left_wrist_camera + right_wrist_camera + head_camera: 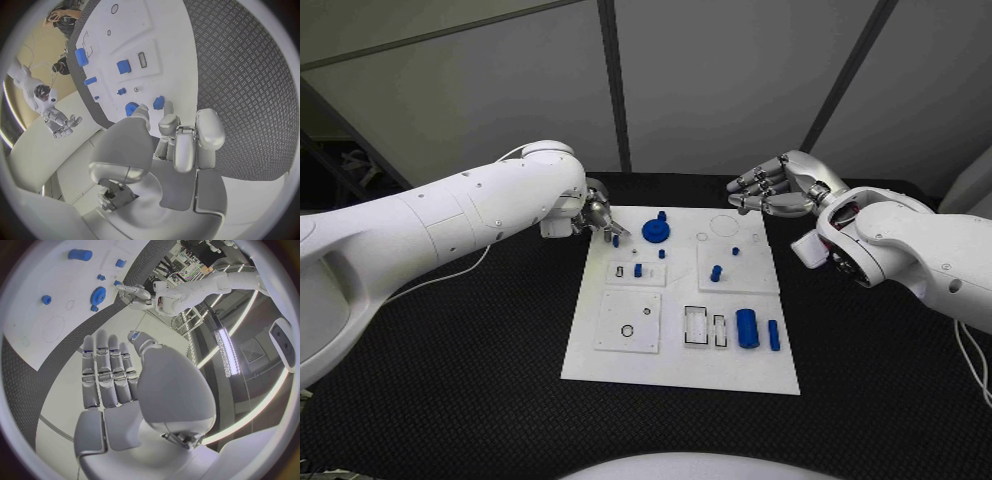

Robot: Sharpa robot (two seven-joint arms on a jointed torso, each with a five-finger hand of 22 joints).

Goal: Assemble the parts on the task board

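The white task board [678, 372] lies in the middle of the black table. My left hand [594, 215] hovers over its far left corner and holds nothing; a small blue peg [615, 239] stands on the board just beyond the fingers [169, 124]. Beside it sits a blue gear [658, 234] with a knob on top. Other blue parts lie on the board: a small block [638, 270], two pegs [715, 272], and a thick cylinder [747, 328] next to a thin one [773, 335]. My right hand [776, 190] hangs off the far right corner, fingers straight, empty.
White sub-plates sit on the board, one with a round hole [629, 330] and one with rectangular slots [704, 330]. Black textured mat [473, 330] surrounds the board. Grey wall panels stand behind the table. A cable [459, 268] trails under my left arm.
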